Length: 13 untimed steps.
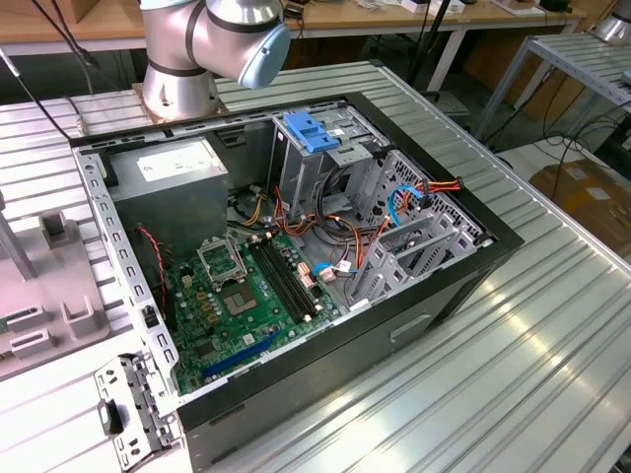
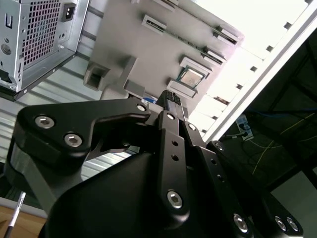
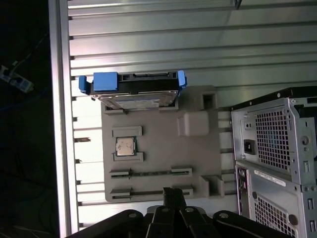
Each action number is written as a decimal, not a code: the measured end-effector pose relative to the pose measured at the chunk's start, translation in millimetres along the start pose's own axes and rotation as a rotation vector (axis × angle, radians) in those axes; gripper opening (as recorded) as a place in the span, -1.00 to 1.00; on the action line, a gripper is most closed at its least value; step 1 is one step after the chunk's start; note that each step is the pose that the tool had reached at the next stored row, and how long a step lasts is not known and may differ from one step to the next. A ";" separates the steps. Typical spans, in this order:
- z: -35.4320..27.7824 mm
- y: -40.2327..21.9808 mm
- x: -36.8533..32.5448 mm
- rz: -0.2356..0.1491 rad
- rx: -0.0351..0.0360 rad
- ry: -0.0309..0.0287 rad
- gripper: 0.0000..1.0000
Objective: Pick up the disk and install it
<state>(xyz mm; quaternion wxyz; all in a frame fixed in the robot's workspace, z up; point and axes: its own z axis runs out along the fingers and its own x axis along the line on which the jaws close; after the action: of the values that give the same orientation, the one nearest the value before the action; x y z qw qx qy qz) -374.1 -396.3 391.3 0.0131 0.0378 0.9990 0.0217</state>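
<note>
- Gripper [image 3: 172,191]: black fingers closed tip to tip in both wrist views [image 2: 171,95], nothing held between them. It touches nothing.
- Grey fixture plate [image 3: 158,148] lies beyond the fingertips, flat on the table. It has slots and raised blocks. A small square chip [image 3: 125,146] sits in one recess, also seen in the second wrist view [image 2: 190,77].
- The disk [image 3: 136,94] stands on edge in a slot at the fixture's far end from the gripper, well apart from the fingers. It is a silver body w/ blue side rails. Its label face is too oblique, so no print can be read.
- Computer case [image 3: 277,148] sits just beside the fixture, rear panel w/ vent grilles. A white label strip [image 3: 270,177] is on it, text not legible.
- Table [image 3: 148,49]: ribbed aluminium profile, bare metal, bright glare along its edge. Dark floor w/ cables lies past that edge.
- In the exterior view the case lies on its side, open, w/ a black rim [image 1: 463,271]. Green motherboard [image 1: 237,296] is exposed.
- Grey box [image 1: 173,192] inside carries a white sticker [image 1: 177,163], print too small to read.
- Upright metal cage w/ blue latch [image 1: 311,133] stands at the case's far end. Loose coloured wiring runs beside it.
- Arm [image 1: 212,39]: silver joint w/ pale blue cap, mounted on the table behind the case.
- Room: wooden benches [image 1: 375,18] at the back, a cardboard box [image 1: 592,202] on the floor at the exterior view's right.
</note>
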 end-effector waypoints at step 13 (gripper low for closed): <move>1.3 10.8 3.7 0.000 0.0000 0.0000 -0.79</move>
<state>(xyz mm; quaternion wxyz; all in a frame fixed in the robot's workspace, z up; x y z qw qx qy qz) -377.0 -385.2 390.4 0.0131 0.0379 0.9990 0.0217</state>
